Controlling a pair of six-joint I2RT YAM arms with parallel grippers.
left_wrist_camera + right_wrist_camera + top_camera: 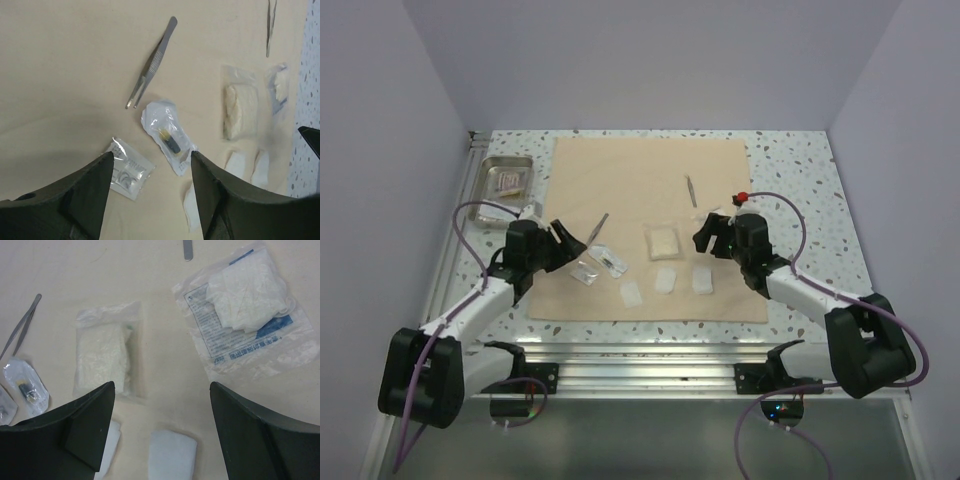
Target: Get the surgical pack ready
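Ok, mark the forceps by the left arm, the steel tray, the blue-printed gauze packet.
forceps (152, 62), left wrist view, mid-shaft
steel tray (510, 165), top external view, bare floor
blue-printed gauze packet (240, 285), right wrist view, gauze

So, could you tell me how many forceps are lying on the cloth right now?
2. One forceps lies left of centre by the left hand; the other forceps lies further back, right of centre. The arms may hide more.

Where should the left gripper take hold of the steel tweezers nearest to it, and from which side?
Probably the middle of the tweezers, from straight above, with the left gripper turned so its fingers close across the thin width. They lie flat and slanted on the cloth; the tips lie close to a clear packet, the middle is free.
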